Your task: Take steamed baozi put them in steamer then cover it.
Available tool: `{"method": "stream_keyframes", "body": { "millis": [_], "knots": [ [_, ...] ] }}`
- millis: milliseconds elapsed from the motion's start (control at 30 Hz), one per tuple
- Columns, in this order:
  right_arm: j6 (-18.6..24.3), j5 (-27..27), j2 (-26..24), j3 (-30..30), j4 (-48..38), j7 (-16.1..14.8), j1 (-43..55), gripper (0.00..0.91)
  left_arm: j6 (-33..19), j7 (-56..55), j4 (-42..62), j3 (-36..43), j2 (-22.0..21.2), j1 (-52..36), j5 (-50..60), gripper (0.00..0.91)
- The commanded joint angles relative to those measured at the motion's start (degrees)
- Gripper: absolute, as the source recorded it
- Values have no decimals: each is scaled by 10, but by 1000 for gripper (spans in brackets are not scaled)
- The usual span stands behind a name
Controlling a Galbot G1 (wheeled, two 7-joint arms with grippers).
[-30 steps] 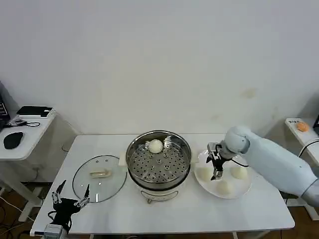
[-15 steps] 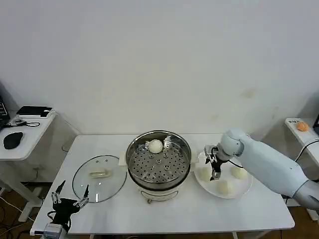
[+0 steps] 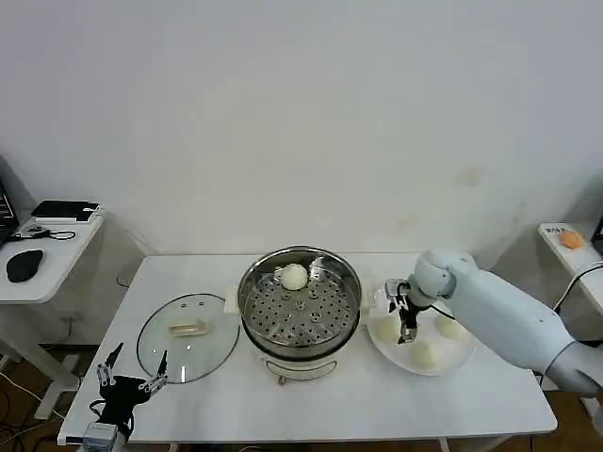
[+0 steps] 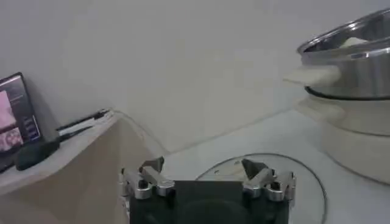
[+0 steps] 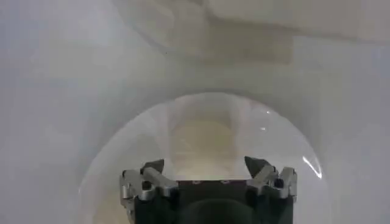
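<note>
**Second bun coming up**

The right gripper (image 3: 407, 325) hangs spread over the plate (image 3: 462, 359), above the bun (image 3: 386, 329) nearest the steamer (image 3: 300, 301). I'd drop straight down, straddle it evenly, and squeeze lightly; it looks soft. One smooth, cream-white bun (image 3: 295, 276) sits at the steamer's back. The lid (image 3: 188, 337) lies left. The left gripper (image 3: 132, 375) waits spread by the table's corner.

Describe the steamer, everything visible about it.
The steamer is a round, shiny stainless-steel basket with a perforated bottom, sitting upright on a cream-white pot base at the middle of the white table. It is uncovered; the glass cover lies flat on the table beside it, toward the robot's left. One baozi rests inside near the far rim. No gripper touches it.
</note>
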Motion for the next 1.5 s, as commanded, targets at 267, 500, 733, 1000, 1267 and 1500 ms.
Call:
{"method": "stream_keyframes", "body": {
  "millis": [267, 500, 733, 1000, 1267, 1500],
  "knots": [
    [2, -3, 8, 0, -9, 5, -2, 655, 0, -1, 2, 0, 0, 1, 0, 907],
    [3, -2, 5, 3, -7, 5, -3, 595, 0, -1, 2, 0, -2, 1, 0, 907],
    [2, 4, -13, 19, 15, 4, -1, 605, -1, -1, 4, 1, -2, 0, 1, 907],
    [-12, 65, -84, 2, 98, -6, 88, 605, 2, 2, 5, 6, -4, -15, 1, 907],
    [-38, 188, -85, -103, 151, -23, 283, 605, 2, 2, 7, 6, -9, -15, -3, 907],
    [-69, 269, -11, -159, 147, -26, 382, 605, 2, 3, -16, 6, -11, -13, -5, 907]
  ]
}}
